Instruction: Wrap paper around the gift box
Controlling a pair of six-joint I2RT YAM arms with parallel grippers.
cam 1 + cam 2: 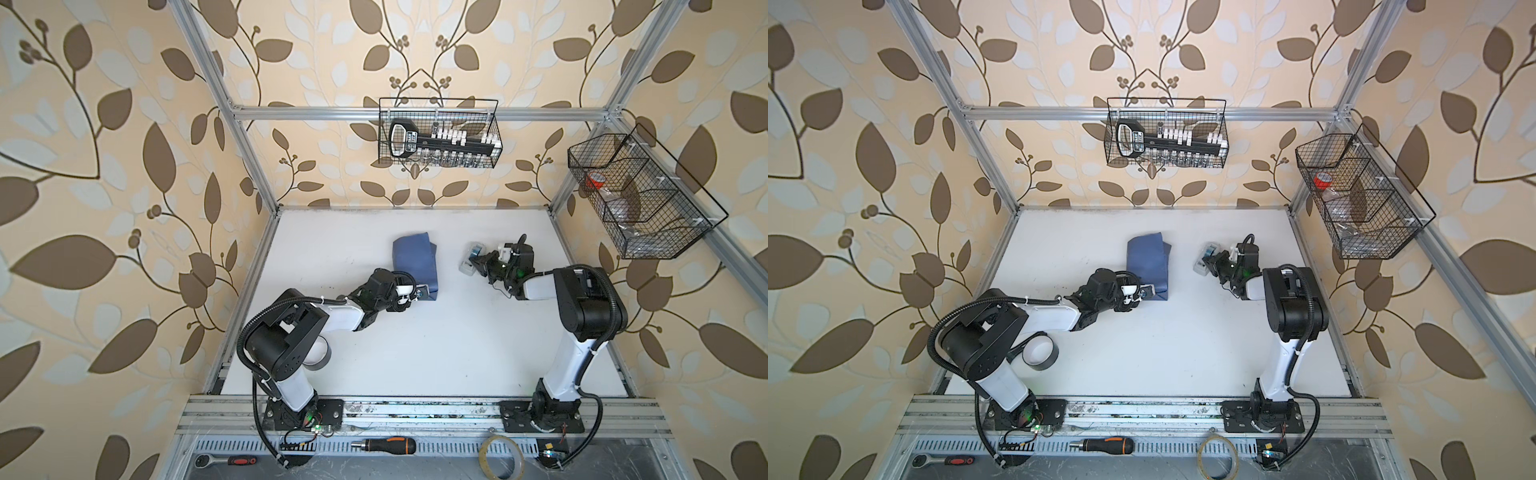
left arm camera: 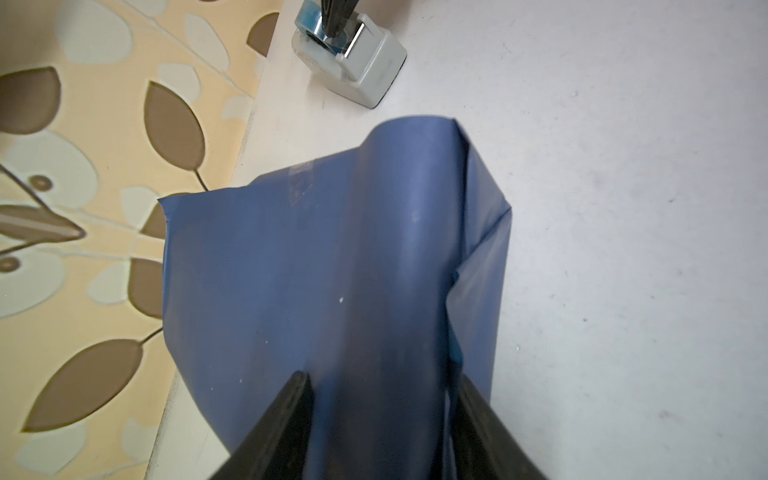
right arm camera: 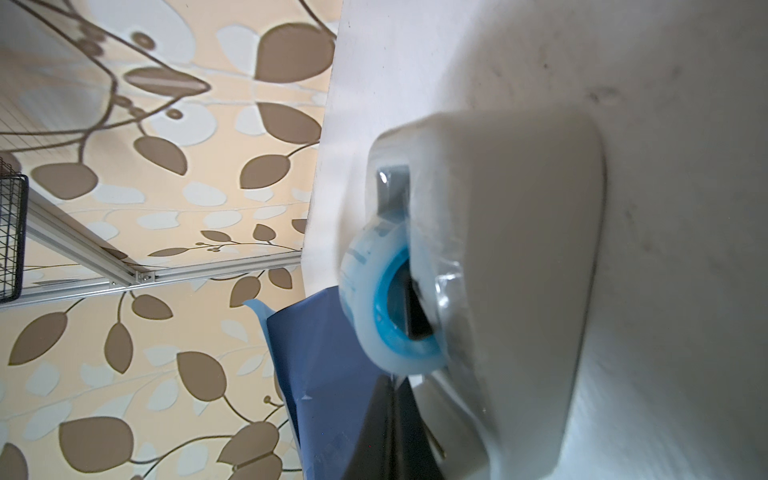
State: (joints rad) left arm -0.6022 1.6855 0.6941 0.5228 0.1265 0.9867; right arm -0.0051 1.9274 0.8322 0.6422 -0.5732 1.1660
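Observation:
The paper, dusky blue side out, forms a folded bundle on the white table left of centre; the gift box is hidden. My left gripper is at the bundle's near end. In the left wrist view its fingers straddle the paper, so the left gripper is shut on the bundle. A tape strip shows on the paper. My right gripper is shut, tips against the tape roll of the grey tape dispenser.
A grey tape roll lies by the left arm's base. Wire baskets hang on the back wall and the right frame. A screwdriver, a ratchet and a clear tape roll lie along the front rail.

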